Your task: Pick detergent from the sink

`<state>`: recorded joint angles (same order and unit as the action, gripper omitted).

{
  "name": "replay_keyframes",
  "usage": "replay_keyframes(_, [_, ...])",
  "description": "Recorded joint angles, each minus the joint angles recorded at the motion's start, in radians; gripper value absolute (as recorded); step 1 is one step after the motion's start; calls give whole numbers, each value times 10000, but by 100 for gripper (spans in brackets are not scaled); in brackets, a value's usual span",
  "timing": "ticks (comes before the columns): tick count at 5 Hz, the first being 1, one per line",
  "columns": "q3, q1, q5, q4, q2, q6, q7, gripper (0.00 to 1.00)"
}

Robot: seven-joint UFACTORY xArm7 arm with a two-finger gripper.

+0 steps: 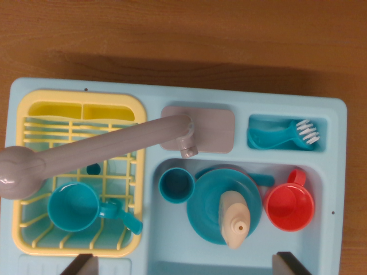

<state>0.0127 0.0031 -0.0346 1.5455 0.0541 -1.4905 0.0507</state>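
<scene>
A cream detergent bottle with a nozzle tip rests on a teal plate inside the light blue sink basin. A small teal cup sits to the plate's left and a red cup to its right. My gripper hangs above the sink's near edge, open; only its two dark fingertips show at the wrist view's bottom, spread wide. The bottle lies between them, slightly right of centre and apart from both.
A grey faucet swings left over the yellow dish rack, which holds a teal mug. A teal brush lies in the upper right compartment. Wooden tabletop surrounds the toy sink.
</scene>
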Motion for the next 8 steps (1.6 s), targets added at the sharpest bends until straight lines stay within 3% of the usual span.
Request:
replay_keyframes(1, [29, -31, 17, -250, 45, 286, 74, 0])
replay_keyframes(2, [29, -31, 17, -250, 45, 286, 74, 0])
replay_keyframes(3, [64, -68, 38, -548, 99, 626, 162, 0])
replay_keyframes(4, [64, -68, 38, -548, 99, 626, 162, 0])
replay_keyframes(5, [104, -109, 61, -880, 158, 1006, 260, 0])
replay_keyframes(6, [104, -109, 61, -880, 158, 1006, 260, 0])
replay_keyframes(7, [146, -153, 86, -1241, 223, 1418, 367, 0])
replay_keyframes(8, [146, -153, 86, -1241, 223, 1418, 367, 0])
